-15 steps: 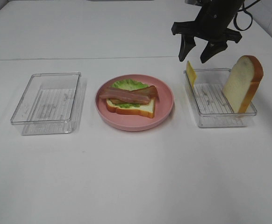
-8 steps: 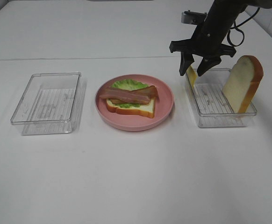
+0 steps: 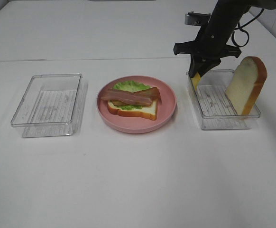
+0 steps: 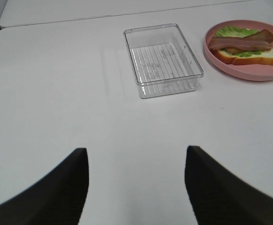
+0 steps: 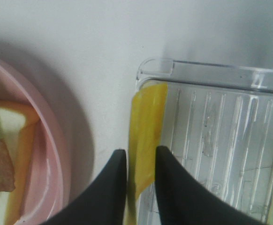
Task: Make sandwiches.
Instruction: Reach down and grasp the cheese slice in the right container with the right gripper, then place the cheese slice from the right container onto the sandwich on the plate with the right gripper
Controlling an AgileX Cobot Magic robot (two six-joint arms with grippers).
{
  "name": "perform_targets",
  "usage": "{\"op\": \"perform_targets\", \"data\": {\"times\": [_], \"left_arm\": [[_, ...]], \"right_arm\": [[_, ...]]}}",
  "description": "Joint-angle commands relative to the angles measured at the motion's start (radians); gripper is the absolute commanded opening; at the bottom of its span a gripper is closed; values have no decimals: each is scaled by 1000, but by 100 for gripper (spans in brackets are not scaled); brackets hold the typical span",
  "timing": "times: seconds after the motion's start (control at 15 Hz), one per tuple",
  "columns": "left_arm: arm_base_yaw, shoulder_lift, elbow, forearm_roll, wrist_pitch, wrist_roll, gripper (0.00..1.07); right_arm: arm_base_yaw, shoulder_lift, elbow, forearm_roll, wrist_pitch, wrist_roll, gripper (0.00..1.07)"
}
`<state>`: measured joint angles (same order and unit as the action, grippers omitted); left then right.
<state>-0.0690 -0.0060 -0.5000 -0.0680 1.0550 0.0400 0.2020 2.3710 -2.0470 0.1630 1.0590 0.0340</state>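
On the pink plate (image 3: 169, 111) lies an open sandwich: a white bread slice (image 3: 138, 110), green lettuce (image 3: 131, 86) and bacon strips (image 3: 128, 97). It also shows in the left wrist view as the sandwich (image 4: 242, 47). A yellow cheese slice (image 5: 148, 117) stands on edge at the left end of the right clear tray (image 3: 223, 121). My right gripper (image 3: 197, 71) has come down from above and is closing on it, one finger (image 5: 110, 192) on each side. A second bread slice (image 3: 246, 85) leans upright in the same tray. My left gripper (image 4: 134, 187) hangs open over bare table.
An empty clear tray (image 3: 48, 99) sits left of the plate; the left wrist view shows this tray (image 4: 162, 61) beyond my left fingers. The plate's rim (image 5: 56, 154) lies close beside the right tray's corner (image 5: 155, 65). The table is white.
My right gripper has dropped from above the tray onto the cheese slice, and its fingers are closing from wide apart onto the slice. The left arm has not moved.
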Motion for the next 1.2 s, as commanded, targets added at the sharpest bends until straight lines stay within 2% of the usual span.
{"op": "perform_targets", "data": {"times": [0.07,0.13,0.47,0.6,0.87,1.0,1.2], "left_arm": [[2,-20,2,-3,-10,-4,58],[2,-20,2,-3,-10,-4,58],[2,-20,2,-3,-10,-4,58],[2,-20,2,-3,-10,-4,58],[2,-20,2,-3,-10,-4,58],[2,-20,2,-3,-10,-4,58],[2,-20,2,-3,-10,-4,58]], "right_arm": [[-5,0,-2,-19,3,12,5],[-5,0,-2,-21,5,12,0],[-5,-40,-2,-21,6,12,0],[-5,-125,-2,-2,34,8,0],[-4,-211,-2,167,81,-78,0],[0,-218,-2,377,117,-143,0],[51,-192,-1,479,121,-176,0]]}}
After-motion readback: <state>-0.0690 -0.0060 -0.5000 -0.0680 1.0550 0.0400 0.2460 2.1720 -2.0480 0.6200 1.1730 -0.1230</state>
